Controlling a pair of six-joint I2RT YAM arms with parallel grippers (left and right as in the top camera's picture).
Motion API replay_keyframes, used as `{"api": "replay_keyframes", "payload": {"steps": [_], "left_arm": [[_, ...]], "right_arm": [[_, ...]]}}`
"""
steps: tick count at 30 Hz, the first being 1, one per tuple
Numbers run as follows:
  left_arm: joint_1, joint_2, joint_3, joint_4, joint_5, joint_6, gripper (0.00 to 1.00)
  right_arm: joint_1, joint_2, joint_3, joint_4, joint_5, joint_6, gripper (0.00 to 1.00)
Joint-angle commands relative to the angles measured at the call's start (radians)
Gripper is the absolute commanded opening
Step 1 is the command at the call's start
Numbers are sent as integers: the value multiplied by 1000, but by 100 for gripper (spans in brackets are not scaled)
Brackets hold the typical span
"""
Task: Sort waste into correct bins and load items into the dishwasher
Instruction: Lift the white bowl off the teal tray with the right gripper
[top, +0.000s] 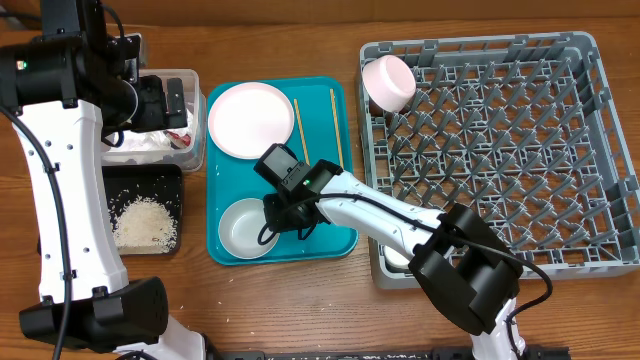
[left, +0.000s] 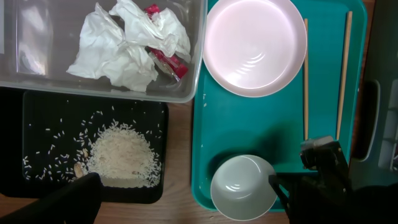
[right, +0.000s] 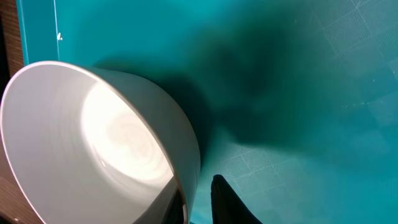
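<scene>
Right hand (top: 272, 215): lowered over the near part of the teal tray (top: 222, 178), at the right-hand rim of the bowl (top: 243, 230). In the right wrist view the fingers (right: 227, 202) bracket the bowl's wall. One dark tip sits just inside the rim and the other just outside, drawn in close. A thin sliver of teal shows beside the outer finger, so it cannot be told whether the clamp on the rim is firm. The bowl stands in the near left corner of the teal tray, mouth up and empty.

Left hand (top: 172, 103): hanging above the clear tub (top: 195, 150) at the far left of the counter (top: 300, 30). It is spread wide, grasping nothing and touching nothing.

Other items:
- The plate (top: 250, 120) lies flat in the far left part of the teal tray.
- The chopsticks (top: 297, 125) lie to its right, parallel and apart.
- Crumpled paper scraps (left: 124, 50), some with red marks, lie in the clear tub.
- The black tray (top: 110, 190) sits just on the near side of the tub and holds a heap of rice (top: 147, 222) with stray grains around it.
- The dish rack (top: 560, 130) stands to the right of the teal tray, with a pale vessel (top: 388, 82) on its side in the far left corner.
</scene>
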Motion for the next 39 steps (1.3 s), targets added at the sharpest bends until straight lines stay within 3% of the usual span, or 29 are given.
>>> {"api": "replay_keyframes", "payload": {"steps": [1, 15, 25, 39], "left_arm": [[1, -20, 16, 4, 11, 13, 100], [1, -20, 16, 4, 11, 13, 100], [1, -20, 16, 4, 11, 13, 100], [1, -20, 16, 4, 11, 13, 100]], "right_arm": [[4, 10, -6, 3, 21, 4, 18], [4, 12, -6, 5, 37, 4, 23], [4, 19, -6, 8, 36, 4, 4], [-43, 17, 21, -50, 68, 3, 4]]}}
